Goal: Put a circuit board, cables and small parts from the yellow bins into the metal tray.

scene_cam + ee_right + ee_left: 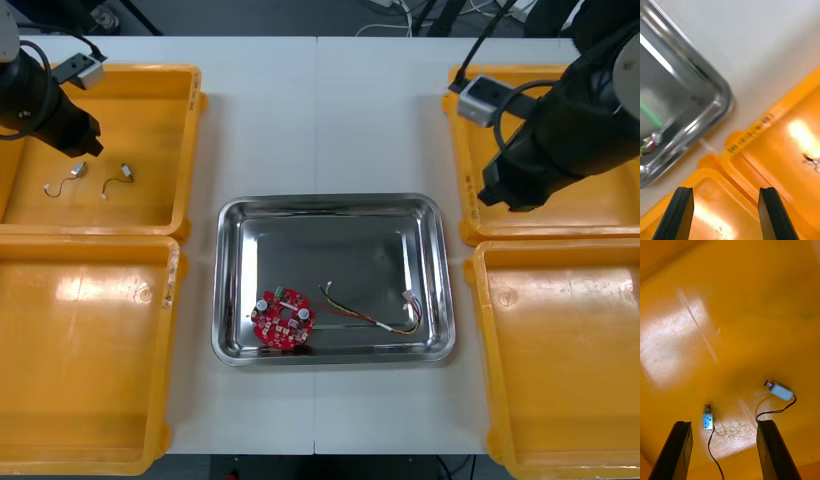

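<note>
A round red circuit board [283,319] and a red and yellow cable [372,311] lie in the metal tray [333,212] at the table's middle. Two small metal parts with thin black leads [78,172] [126,172] rest in the far left yellow bin [150,110]. My left gripper [723,450] hovers open above them; one part [707,421] sits between the fingers, the other [781,391] just beyond the right finger. My right gripper [723,212] is open over the rims of the right yellow bins [752,157], near the tray's corner [720,97]. A small dark item [810,160] lies in the far right bin.
The near left bin [85,350] and near right bin [570,360] flank the tray. White table shows between the bins and the tray [320,120]. The right arm [560,130] hangs over the far right bin.
</note>
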`<control>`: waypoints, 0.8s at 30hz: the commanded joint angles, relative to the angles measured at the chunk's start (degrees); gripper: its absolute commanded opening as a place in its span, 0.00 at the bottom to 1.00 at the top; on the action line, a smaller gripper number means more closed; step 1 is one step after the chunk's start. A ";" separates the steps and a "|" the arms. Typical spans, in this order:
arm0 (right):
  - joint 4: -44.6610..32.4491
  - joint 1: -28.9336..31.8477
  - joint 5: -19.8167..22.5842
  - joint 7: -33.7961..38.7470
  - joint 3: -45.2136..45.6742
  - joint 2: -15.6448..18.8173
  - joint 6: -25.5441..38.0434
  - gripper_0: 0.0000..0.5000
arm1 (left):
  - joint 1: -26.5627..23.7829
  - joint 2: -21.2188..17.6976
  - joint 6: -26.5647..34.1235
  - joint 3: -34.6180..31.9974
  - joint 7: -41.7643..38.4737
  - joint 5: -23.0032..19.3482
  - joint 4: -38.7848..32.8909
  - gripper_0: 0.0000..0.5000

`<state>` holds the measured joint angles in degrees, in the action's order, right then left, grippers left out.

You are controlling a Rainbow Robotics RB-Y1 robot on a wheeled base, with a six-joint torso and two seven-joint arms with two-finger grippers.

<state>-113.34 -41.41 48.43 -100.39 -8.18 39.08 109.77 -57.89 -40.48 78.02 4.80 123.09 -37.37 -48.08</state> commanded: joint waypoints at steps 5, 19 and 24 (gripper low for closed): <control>8.13 -4.74 -2.99 1.95 8.80 3.20 0.23 1.00 | -2.93 -0.91 -2.52 0.82 8.66 -0.77 2.73 1.00; 23.60 -10.19 -10.72 2.13 13.54 2.67 0.23 1.00 | -0.73 -0.91 -5.69 0.73 11.29 -1.65 2.99 1.00; 28.88 -12.65 -13.27 2.30 14.60 1.88 0.23 1.00 | -0.11 -1.00 -6.48 0.73 12.00 -1.65 2.99 1.00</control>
<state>-86.27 -49.71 36.68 -100.23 3.75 40.25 109.77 -57.84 -40.48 72.55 4.80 124.50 -38.53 -44.36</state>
